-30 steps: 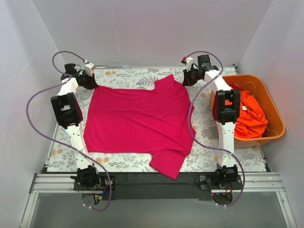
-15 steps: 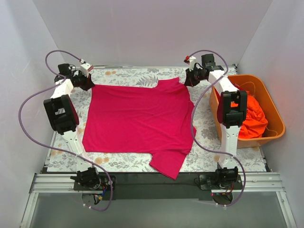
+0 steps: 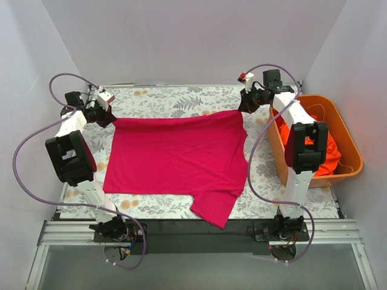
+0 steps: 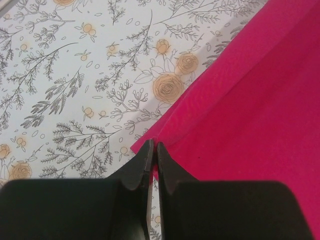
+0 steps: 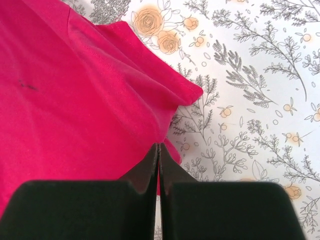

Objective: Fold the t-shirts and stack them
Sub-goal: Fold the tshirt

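Soft matt cloth, fine weave: magenta t-shirt (image 3: 175,154). Smooth floral-printed covering, low sheen: bench (image 3: 157,99). Rigid, slightly glossy plastic: orange tub (image 3: 338,176). Matt black plastic: left pincer (image 4: 152,150), right pincer (image 5: 158,150).

The counter (image 3: 163,99) fills the middle of the top view. It carries a white cover (image 4: 75,75) printed with grey foliage and pale orange flowers. Plain white panels enclose it: a back wall (image 3: 193,42) across the top of the frame, a left wall (image 3: 24,90) and a right wall (image 3: 363,66) at the sides. A silver metal rail (image 3: 66,232) runs along the lower edge. Lighting is even and diffuse.
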Robot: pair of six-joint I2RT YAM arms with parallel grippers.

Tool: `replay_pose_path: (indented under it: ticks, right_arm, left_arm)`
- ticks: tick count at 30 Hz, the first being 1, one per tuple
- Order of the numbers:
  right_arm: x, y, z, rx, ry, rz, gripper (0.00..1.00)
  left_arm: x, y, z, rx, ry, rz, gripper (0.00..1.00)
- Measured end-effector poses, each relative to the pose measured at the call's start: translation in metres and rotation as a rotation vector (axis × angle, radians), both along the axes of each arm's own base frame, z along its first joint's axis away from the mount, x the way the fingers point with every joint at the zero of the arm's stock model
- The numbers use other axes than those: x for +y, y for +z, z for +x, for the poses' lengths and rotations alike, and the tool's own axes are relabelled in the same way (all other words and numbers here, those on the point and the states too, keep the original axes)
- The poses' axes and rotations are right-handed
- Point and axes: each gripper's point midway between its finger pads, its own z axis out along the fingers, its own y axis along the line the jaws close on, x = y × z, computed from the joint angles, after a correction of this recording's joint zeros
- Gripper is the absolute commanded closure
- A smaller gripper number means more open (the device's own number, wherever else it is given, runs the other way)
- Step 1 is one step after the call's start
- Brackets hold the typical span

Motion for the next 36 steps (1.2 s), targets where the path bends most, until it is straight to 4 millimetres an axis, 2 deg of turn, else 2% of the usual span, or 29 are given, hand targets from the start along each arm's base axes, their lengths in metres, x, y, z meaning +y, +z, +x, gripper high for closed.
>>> replay_pose_path:
  ticks: [3, 8, 16, 26, 33, 36]
  right_arm:
    - [-0.002, -0.005, -0.014, 0.012, 0.016, -0.009, 0.99]
    - [-0.005, -0.025, -0.042, 0.072, 0.044, -0.030, 0.99]
    - [-0.005, -0.044, -0.076, 0.128, 0.089, -0.042, 0.99]
    - [0.008, -0.051, -0.092, 0.146, 0.137, -0.056, 0.99]
    - [0.010, -0.040, -0.084, 0.117, 0.135, -0.054, 0.99]
    - [0.009, -0.039, -0.083, 0.114, 0.134, -0.061, 0.99]
  left_arm:
    - [-0.002, 0.002, -0.019, -0.005, -0.019, 0.017, 1.00]
    - [-0.001, -0.001, -0.049, 0.006, -0.038, 0.042, 1.00]
    - [0.001, -0.033, -0.077, 0.087, -0.040, 0.063, 1.00]
    - [0.010, -0.055, -0.077, 0.135, -0.009, 0.095, 1.00]
    - [0.018, -0.045, -0.057, 0.104, 0.010, 0.101, 1.00]
    - [0.020, -0.044, -0.054, 0.093, 0.001, 0.113, 1.00]
